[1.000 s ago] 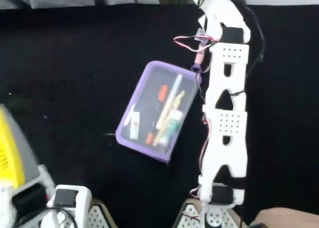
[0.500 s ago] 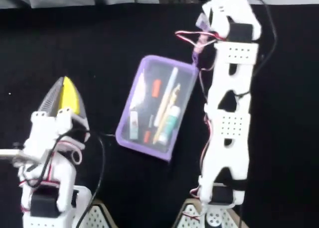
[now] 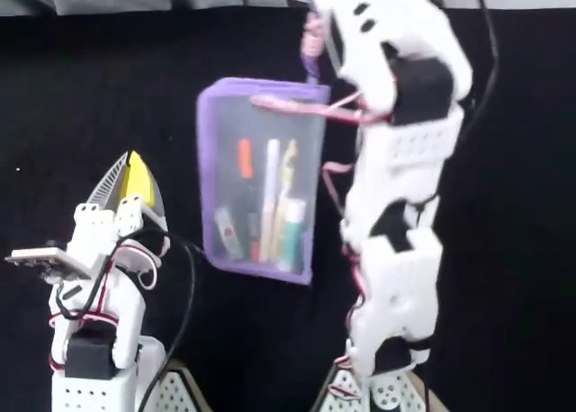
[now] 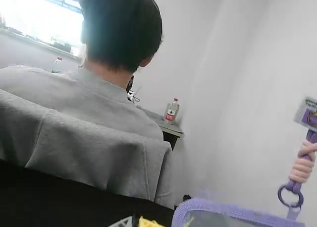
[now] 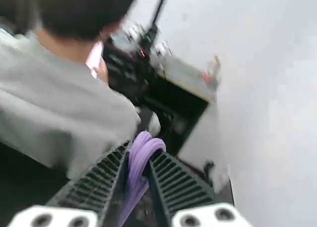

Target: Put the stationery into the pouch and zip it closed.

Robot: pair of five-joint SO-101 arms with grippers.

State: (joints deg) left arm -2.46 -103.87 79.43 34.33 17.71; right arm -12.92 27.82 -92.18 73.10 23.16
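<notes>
Right gripper (image 5: 141,150): pinched narrow on the purple strap (image 5: 135,183) of the pouch (image 3: 209,178). The pouch hangs upright from it. Contents: stationery (image 3: 270,216), namely pens, an orange piece and a green-white tube, gathered at the lower end. Left gripper (image 3: 128,189): raised beside the pouch, apart from it.

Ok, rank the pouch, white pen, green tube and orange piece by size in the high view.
1. pouch
2. white pen, longest thing inside
3. green tube, shorter but thicker, so nearly level with the pen
4. orange piece
All lie in the pouch, so nearness barely matters.
</notes>
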